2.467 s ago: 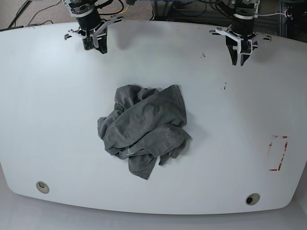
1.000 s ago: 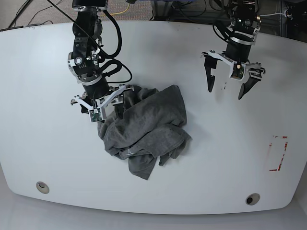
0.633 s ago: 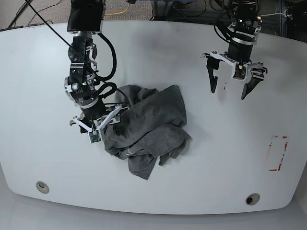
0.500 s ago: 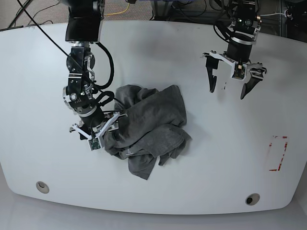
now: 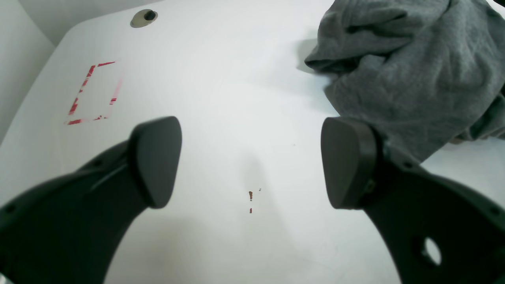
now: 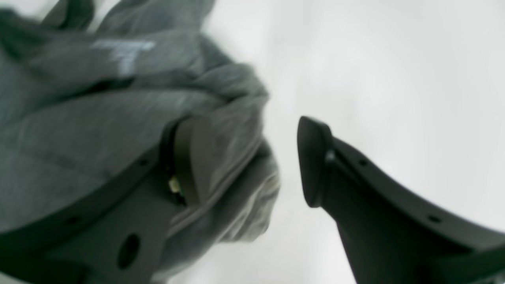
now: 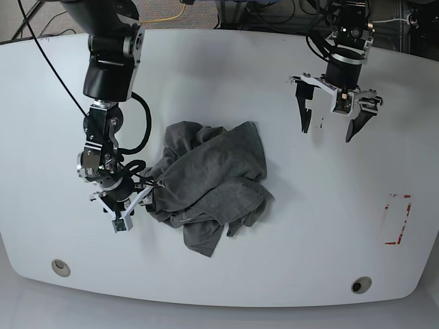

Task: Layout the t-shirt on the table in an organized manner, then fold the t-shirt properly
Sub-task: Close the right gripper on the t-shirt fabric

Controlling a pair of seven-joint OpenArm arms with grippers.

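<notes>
Mid-table (image 7: pixel 288 226), the t-shirt (image 7: pixel 212 185) lies crumpled; nothing is spread or folded yet. Right gripper (image 7: pixel 134 203), jaws apart, straddles its edge ungripped, while left gripper (image 7: pixel 329 122) hovers wide open, well apart.

Left arm: reaches in from the far edge, wrist pointing down, held above the desk (image 7: pixel 226 68).
Left gripper (image 7: pixel 331 120): fingers (image 5: pixel 349 161) spread wide, nothing between them.
Right arm: stretched forward and low, wrist tilted down.
Right gripper (image 7: pixel 130 205): fingers (image 6: pixel 311 157) parted; one finger presses on the t-shirt (image 7: pixel 212 181) edge, the other is clear.
</notes>
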